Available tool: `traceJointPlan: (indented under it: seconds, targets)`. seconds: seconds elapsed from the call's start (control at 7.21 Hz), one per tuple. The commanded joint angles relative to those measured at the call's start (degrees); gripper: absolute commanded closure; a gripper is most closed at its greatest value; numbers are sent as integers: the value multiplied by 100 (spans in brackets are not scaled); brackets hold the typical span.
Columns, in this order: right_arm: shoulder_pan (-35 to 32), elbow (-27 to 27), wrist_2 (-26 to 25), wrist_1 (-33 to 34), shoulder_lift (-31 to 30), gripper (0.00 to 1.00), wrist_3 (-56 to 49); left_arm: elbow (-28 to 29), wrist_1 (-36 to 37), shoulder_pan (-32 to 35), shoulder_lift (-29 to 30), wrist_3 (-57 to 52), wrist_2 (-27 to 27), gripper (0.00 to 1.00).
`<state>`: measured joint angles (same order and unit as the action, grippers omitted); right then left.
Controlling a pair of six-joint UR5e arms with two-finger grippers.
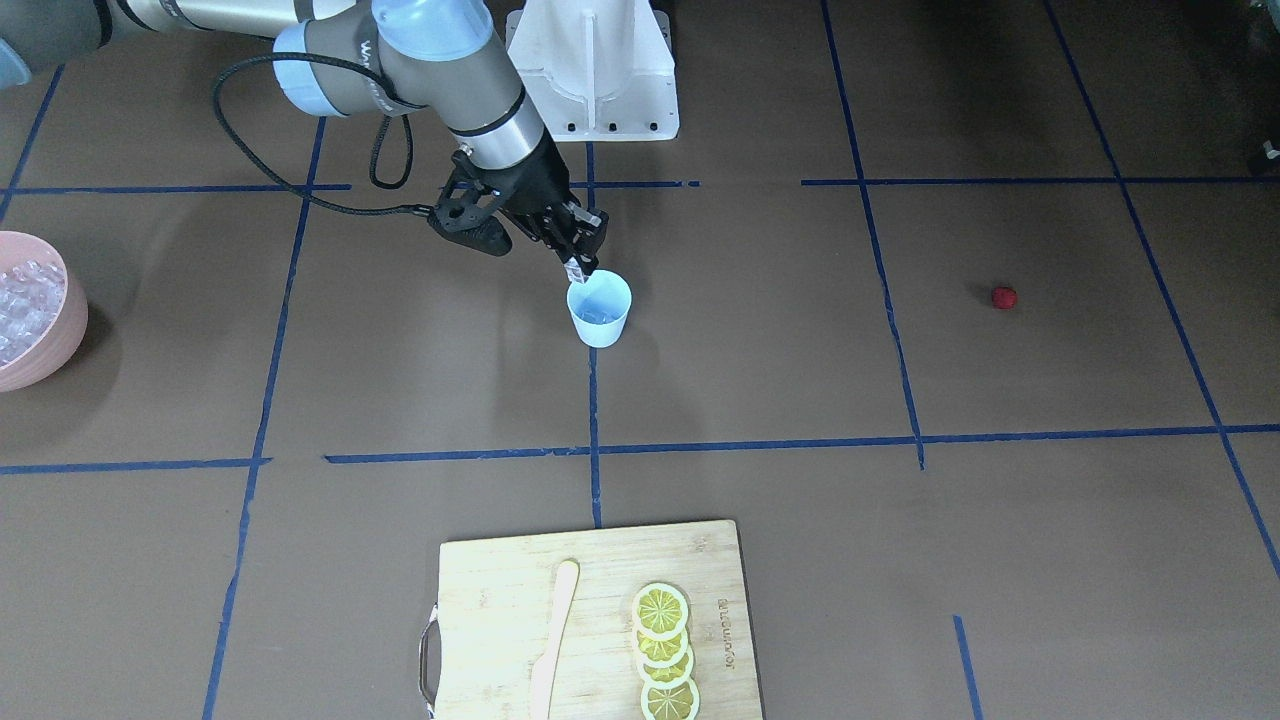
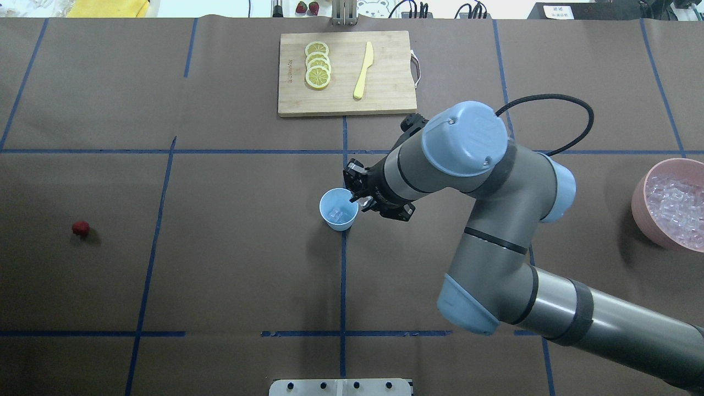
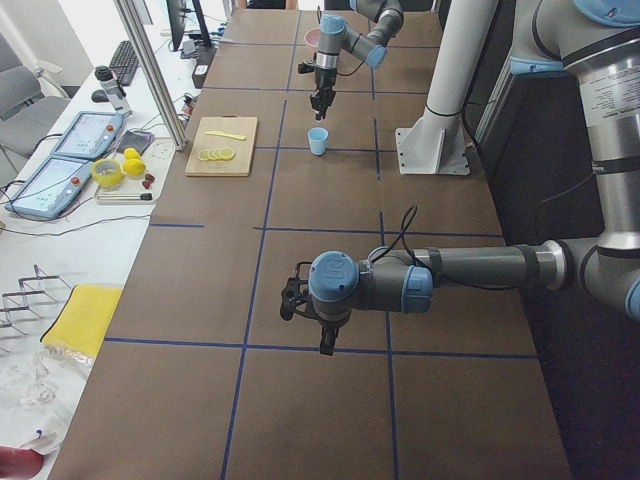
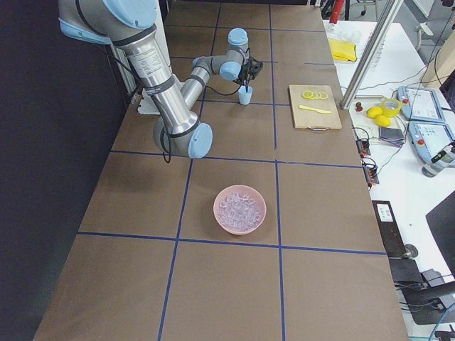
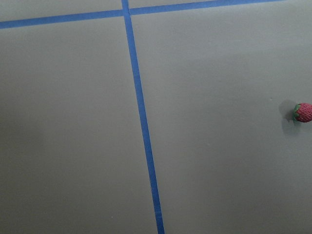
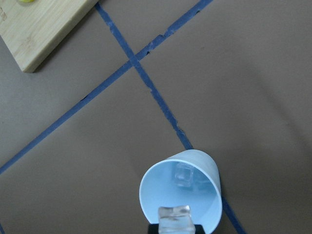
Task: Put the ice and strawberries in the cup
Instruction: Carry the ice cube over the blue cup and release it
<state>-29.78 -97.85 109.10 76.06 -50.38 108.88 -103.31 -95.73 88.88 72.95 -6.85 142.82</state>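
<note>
The pale light-blue cup [image 1: 601,322] stands upright mid-table and holds at least one ice cube [image 6: 184,174]. My right gripper [image 1: 579,264] hangs just above the cup's rim on the robot's side and is shut on a clear ice cube [image 6: 174,217]. The cup also shows in the overhead view [image 2: 338,219]. The tiny red strawberry [image 2: 81,228] lies alone on the table far out on my left side and shows in the left wrist view [image 5: 303,112]. My left gripper [image 3: 324,343] shows only in the exterior left view, so I cannot tell if it is open or shut.
A pink bowl [image 2: 642,203] full of ice cubes [image 2: 676,206] stands at the table's right end. A wooden cutting board [image 2: 385,82] with lemon slices [image 2: 318,71] and a yellow knife [image 2: 363,71] lies at the far edge. Blue tape lines cross the brown table.
</note>
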Motion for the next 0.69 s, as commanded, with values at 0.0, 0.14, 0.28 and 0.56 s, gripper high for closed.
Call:
traceJointPlan:
  seconds: [0.0,0.14,0.28,0.56]
  targets:
    - [42,276,-12,-12,178,95,-7,4,2,-3,0,0,0,0]
    - [42,276,-11,-12,177,90,-25,4,2,6,0,0,0,0]
    - [42,284,-11,-12,169,35,-51,4,2,-3,0,0,0,0]
    - [42,284,-12,-12,160,21,-60,13,-7,-3,0,0,0,0]
